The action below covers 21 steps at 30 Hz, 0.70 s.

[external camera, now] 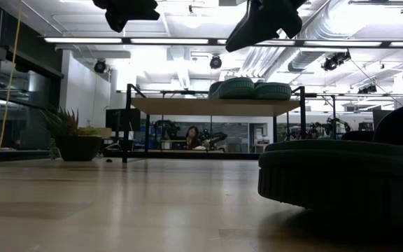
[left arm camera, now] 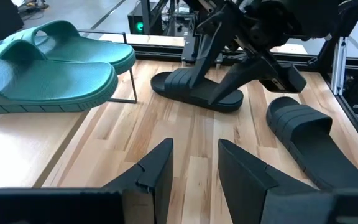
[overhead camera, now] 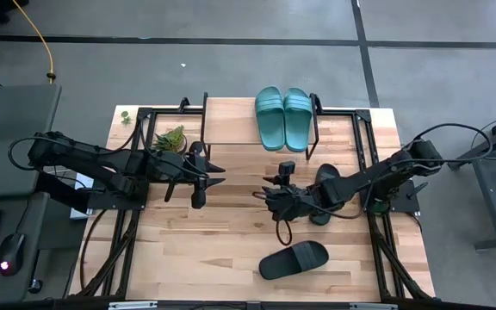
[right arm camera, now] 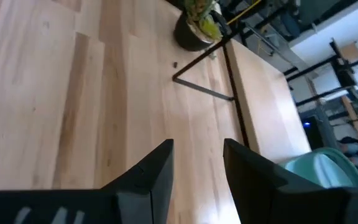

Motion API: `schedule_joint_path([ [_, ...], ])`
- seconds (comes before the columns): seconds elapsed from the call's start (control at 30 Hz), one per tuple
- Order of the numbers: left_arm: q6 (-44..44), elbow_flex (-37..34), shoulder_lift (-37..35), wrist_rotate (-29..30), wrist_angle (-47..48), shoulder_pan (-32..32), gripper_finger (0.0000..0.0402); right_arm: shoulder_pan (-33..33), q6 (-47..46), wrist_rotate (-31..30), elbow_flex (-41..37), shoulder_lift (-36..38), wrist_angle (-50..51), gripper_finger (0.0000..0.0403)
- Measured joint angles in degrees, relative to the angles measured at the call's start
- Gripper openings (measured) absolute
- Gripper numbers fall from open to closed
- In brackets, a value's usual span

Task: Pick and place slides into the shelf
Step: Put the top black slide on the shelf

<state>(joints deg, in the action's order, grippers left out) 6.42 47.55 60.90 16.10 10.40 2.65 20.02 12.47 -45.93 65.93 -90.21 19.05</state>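
The right tool (overhead camera: 274,200) hangs over mid-desk with its fingers apart, empty, just beside one black slide (overhead camera: 324,191). The other black slide (overhead camera: 294,259) lies nearer the front edge of the desk (overhead camera: 196,250). Both teal slides (overhead camera: 283,117) already sit on the shelf (overhead camera: 231,120). The left tool (overhead camera: 212,176) waits, fingers apart, near the plant (overhead camera: 170,138). Looks like the reach for a black slide; next it needs to drop and close on the strap.

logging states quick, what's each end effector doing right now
Left end effector: open, holding nothing, above the bare wooden tabletop.
Right end effector: open, holding nothing, near the black rubber slides.
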Motion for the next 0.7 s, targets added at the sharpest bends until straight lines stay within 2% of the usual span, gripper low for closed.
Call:
schedule_joint_path([
  [0.17, 1.7, 0.0, 0.0, 0.1, -0.4, 0.0, 0.0113, 1.2, -0.3, -6.0, 0.0, 0.0, 0.9, 0.013],
  [0.3, 2.0, 0.0, 0.0, 0.1, -1.0, 0.0, 0.0113, 2.3, -3.0, -6.1, 2.3, 0.0, 8.5, 0.013],
  [0.47, 2.0, 0.0, 0.0, 0.1, -2.6, 0.0, 0.0113, 3.5, -19.2, -3.6, 8.9, 0.0, 27.4, 0.013],
  [0.6, 1.5, 0.0, 0.0, 0.1, -4.3, 0.0, 0.0113, 4.4, -33.5, 3.1, 13.4, 0.0, 41.4, 0.013],
  [0.7, 1.5, 0.0, 0.0, 0.1, -4.4, 0.0, 0.0113, 5.3, -41.5, 7.0, 14.1, 0.1, 48.0, 0.013],
])
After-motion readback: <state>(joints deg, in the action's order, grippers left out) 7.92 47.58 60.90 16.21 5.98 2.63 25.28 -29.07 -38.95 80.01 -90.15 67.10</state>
